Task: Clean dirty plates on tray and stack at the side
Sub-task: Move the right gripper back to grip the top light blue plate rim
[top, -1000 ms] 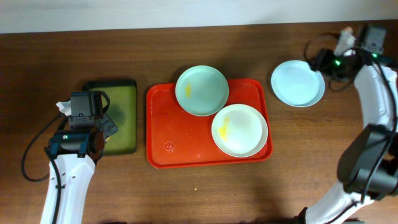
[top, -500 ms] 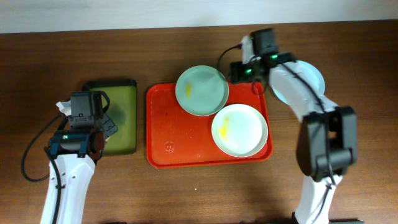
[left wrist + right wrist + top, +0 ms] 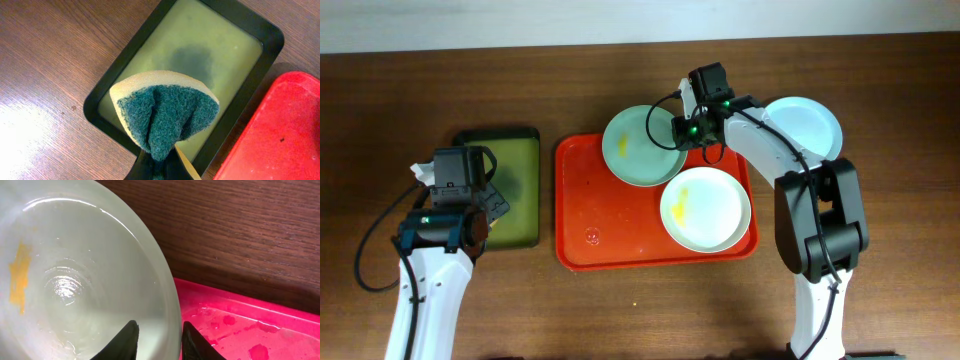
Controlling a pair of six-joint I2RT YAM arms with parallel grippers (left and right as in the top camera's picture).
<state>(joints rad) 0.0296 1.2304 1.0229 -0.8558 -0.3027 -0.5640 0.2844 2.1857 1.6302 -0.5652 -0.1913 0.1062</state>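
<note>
Mint plate (image 3: 642, 147), upper centre of frame, overhanging red tray (image 3: 582, 200) top edge: rigid, light, wet, slippery, chippable. Hold at right rim. Right gripper (image 3: 159, 330): jaws astride that rim, pinch uncertain. Left gripper (image 3: 159, 167): jaws pinching sponge (image 3: 162, 112).

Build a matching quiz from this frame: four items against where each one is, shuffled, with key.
1 sponge
2 mint plate
3 white plate
4 blue plate

A on table, right of red tray
B in left hand
C rim between fingers of right hand
D on red tray, clear of both hands

Pairs: 1-B, 2-C, 3-D, 4-A
</note>
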